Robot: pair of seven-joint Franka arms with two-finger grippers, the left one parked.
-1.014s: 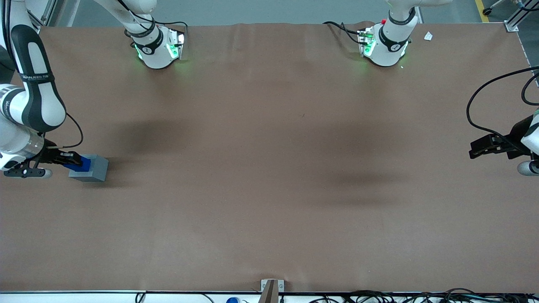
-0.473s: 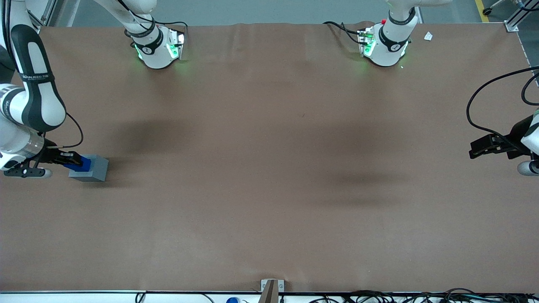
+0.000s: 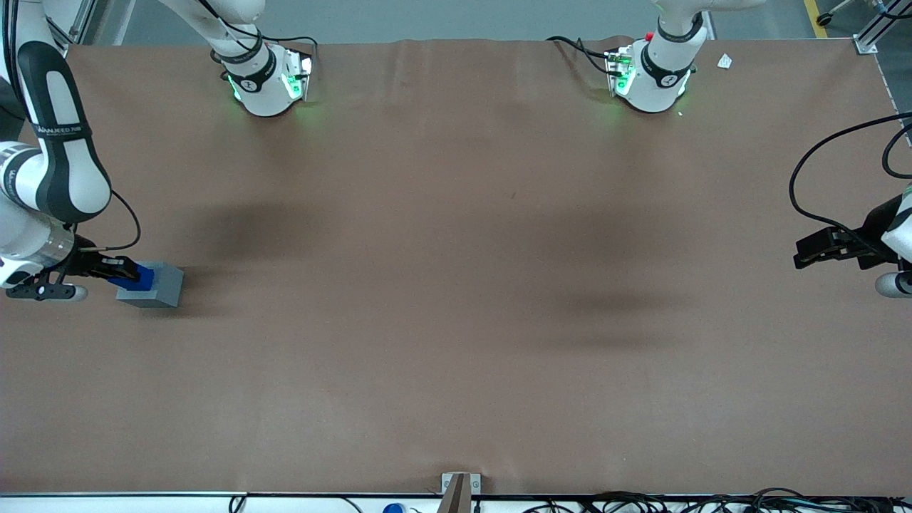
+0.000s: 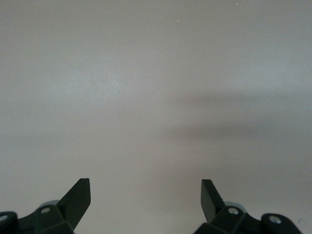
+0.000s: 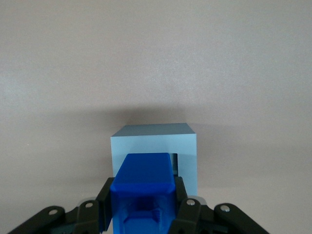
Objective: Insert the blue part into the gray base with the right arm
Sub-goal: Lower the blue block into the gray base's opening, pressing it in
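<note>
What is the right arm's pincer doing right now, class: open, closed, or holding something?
Right pincer: closed on the blue part, holding it at the gray base at the working arm's end of the table.

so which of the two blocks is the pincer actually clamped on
The blue part, the smaller block. The right arm's pincer grips its sides, holding it at the gray base, which stands on the table with nothing gripping it.

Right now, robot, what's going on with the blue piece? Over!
Gripper shut on blue piece, right above gray block. Piece at block's hole, not fully in yet. Nothing in the way.
</note>
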